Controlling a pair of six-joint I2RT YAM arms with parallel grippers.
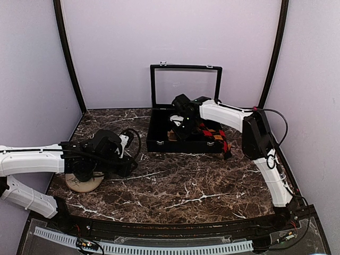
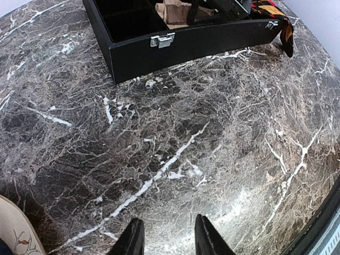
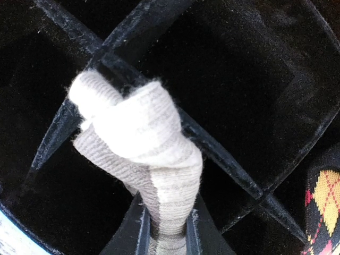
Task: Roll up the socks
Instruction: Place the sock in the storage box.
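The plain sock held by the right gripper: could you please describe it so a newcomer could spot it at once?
At the far side of the marble table stands an open black case. Inside it the right gripper pinches the plain sock, bunched into a roll above the dividers. Unlike the argyle sock beside it, it is pale and patternless.

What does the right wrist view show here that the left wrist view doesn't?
Right wrist only: the right fingers clamped on the plain pale grey and white fabric sock, its top rolled into a knot. Left wrist only: the left fingers apart and empty over the dark marble tabletop, and a silver metal latch. Both: the black compartment case and the argyle diamond-patterned fabric sock.
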